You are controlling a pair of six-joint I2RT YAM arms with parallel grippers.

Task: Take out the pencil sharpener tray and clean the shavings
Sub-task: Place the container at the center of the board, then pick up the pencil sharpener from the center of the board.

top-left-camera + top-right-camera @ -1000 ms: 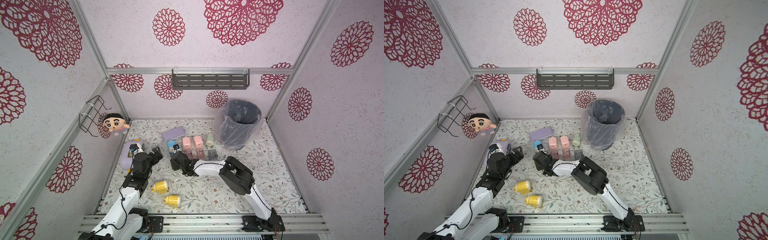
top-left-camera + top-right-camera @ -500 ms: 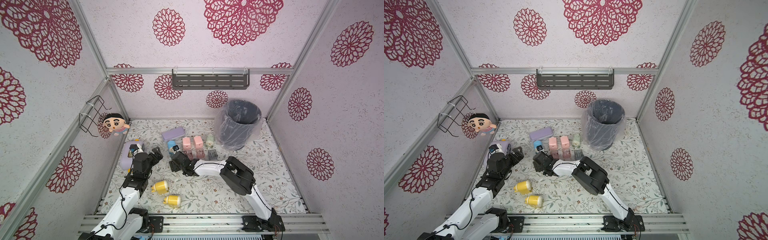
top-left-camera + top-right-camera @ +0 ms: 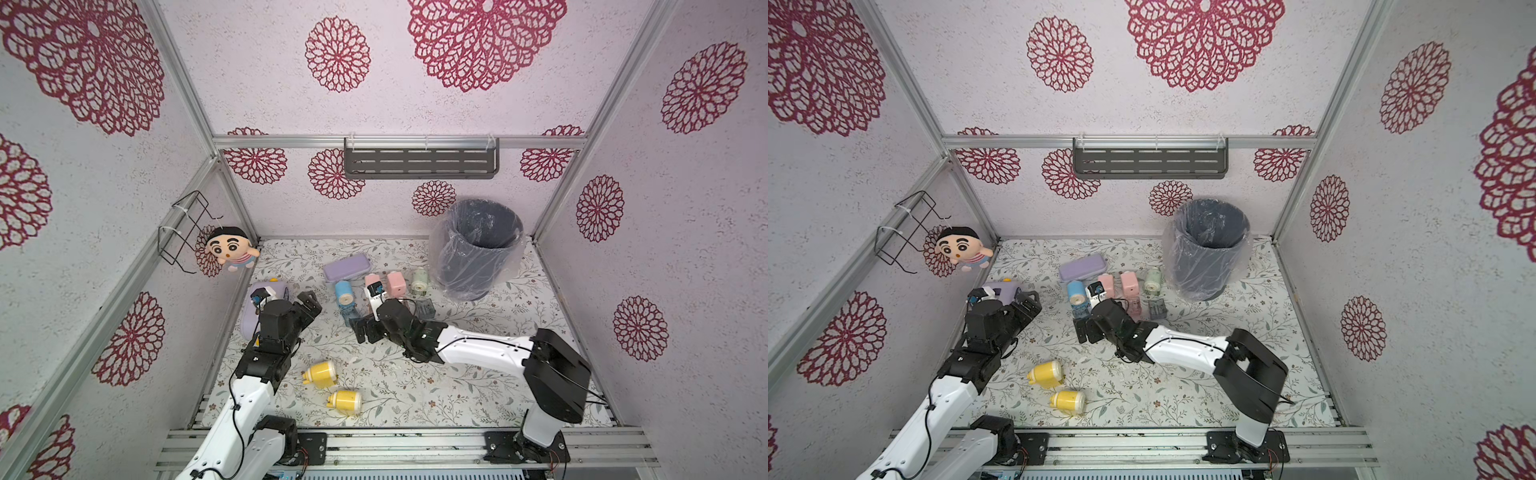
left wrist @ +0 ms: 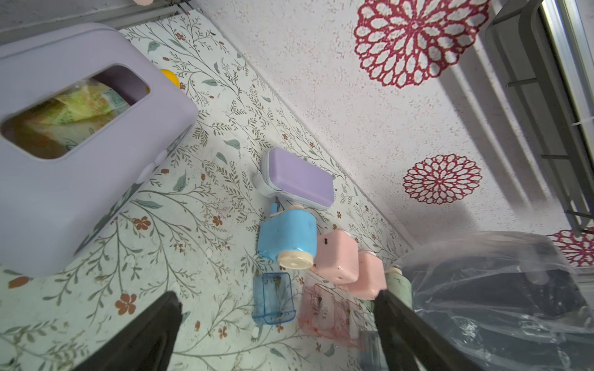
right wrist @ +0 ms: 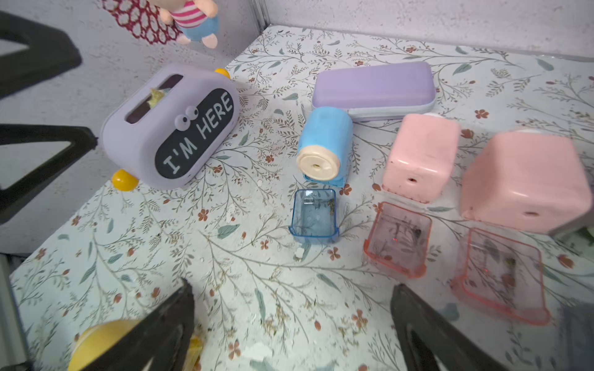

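The blue pencil sharpener (image 5: 324, 141) lies on its side on the floral mat, and its clear blue tray (image 5: 314, 213) stands out of it just in front, also seen in the left wrist view (image 4: 274, 297). A few brown shavings (image 5: 331, 204) cling inside the tray. My right gripper (image 5: 292, 289) is open a little short of the tray, nothing between its fingers, and shows in both top views (image 3: 362, 330) (image 3: 1086, 330). My left gripper (image 3: 309, 301) hangs open beside the purple box (image 5: 170, 128), holding nothing.
Two pink sharpeners (image 5: 421, 157) (image 5: 527, 180) have their pink trays (image 5: 398, 239) (image 5: 501, 273) out in front. A green sharpener (image 3: 419, 280), a grey tray (image 3: 424, 308), a purple case (image 3: 347, 268) and the lined bin (image 3: 478, 249) stand behind. Two yellow sharpeners (image 3: 320, 372) (image 3: 345, 401) lie near the front.
My right gripper's jaws have gone from partly open to wide open, and the blue tray rests free on the mat. The left arm has not moved.
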